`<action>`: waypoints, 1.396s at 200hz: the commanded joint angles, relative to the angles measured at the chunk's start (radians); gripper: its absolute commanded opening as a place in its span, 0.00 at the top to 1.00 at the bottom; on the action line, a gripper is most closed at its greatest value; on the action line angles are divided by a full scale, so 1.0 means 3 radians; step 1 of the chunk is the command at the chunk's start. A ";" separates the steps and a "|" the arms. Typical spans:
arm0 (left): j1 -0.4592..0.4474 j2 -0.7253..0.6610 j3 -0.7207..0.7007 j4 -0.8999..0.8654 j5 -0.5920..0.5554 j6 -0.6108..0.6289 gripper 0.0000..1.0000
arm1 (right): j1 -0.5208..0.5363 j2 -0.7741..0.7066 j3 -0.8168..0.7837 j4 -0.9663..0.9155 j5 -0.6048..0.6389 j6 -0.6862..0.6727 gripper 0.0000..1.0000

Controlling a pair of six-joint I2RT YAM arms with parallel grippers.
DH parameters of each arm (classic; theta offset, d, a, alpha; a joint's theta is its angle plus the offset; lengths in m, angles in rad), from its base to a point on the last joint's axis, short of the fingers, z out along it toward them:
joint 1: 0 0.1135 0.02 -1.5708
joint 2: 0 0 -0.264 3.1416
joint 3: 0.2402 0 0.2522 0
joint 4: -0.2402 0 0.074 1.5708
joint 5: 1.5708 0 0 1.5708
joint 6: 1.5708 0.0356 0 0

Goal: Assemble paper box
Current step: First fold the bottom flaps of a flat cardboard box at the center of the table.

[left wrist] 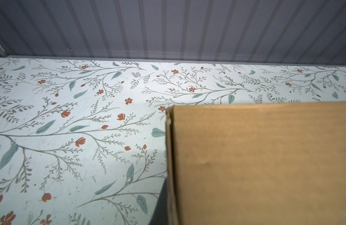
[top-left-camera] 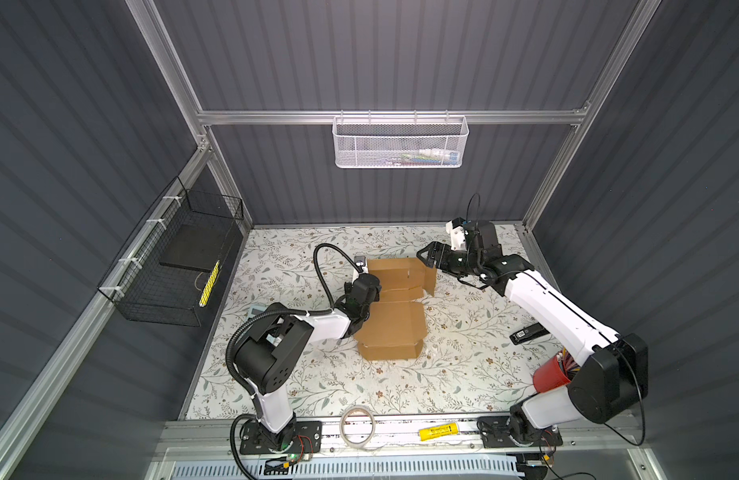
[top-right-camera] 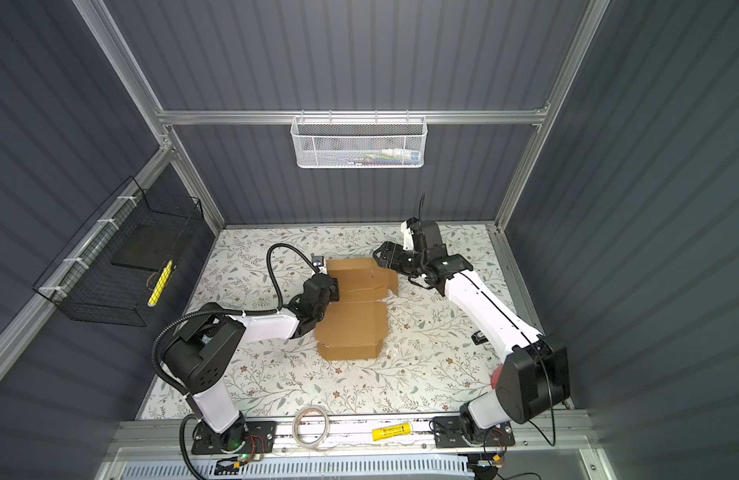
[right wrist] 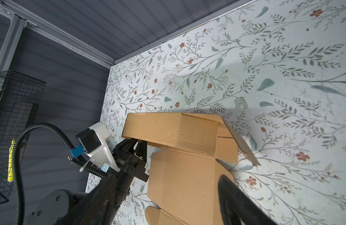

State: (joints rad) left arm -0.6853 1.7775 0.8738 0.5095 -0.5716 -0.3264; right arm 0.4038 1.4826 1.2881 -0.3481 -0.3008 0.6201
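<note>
L gripper (right wrist: 138,143) clamped, apparently on raised rear panel of paper box (top-left-camera: 394,328); R gripper (top-left-camera: 422,257) spread wide, empty, just beside it.

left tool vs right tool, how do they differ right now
The left tool is shut, while the right tool is open. The left tool's tips sit against the underside of the raised far panel of the paper box, at its left end. The right tool holds nothing and hovers near the far right corner. Both are black and work at the box's far end.
</note>
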 commanded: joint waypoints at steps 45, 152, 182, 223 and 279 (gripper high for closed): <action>0.0019 -0.0096 -0.0046 -0.0047 0.0113 -0.0078 1.00 | 0.0088 0.0274 0.0172 -0.0047 -0.0233 -0.0058 0.20; 0.0019 -0.0084 -0.0019 -0.0047 0.0175 -0.0119 1.00 | 0.0103 0.0734 0.0362 0.0121 -0.0320 -0.0007 0.21; 0.0016 -0.0072 -0.0002 -0.0052 0.0202 -0.0129 1.00 | 0.0115 0.0827 0.0411 0.0170 -0.0363 0.0019 0.21; 0.0014 -0.0035 0.0022 -0.0038 0.0266 -0.0169 1.00 | 0.0156 0.0936 0.0500 0.0212 -0.0409 0.0050 0.22; 0.0009 -0.0040 0.0033 -0.0036 0.0310 -0.0198 1.00 | 0.0225 0.1019 0.0539 0.0303 -0.0445 0.0121 0.22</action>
State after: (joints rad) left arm -0.6853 1.7748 0.8742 0.5110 -0.5083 -0.3634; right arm 0.4591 1.7630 1.4216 -0.2825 -0.4160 0.6411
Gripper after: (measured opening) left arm 0.075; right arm 0.778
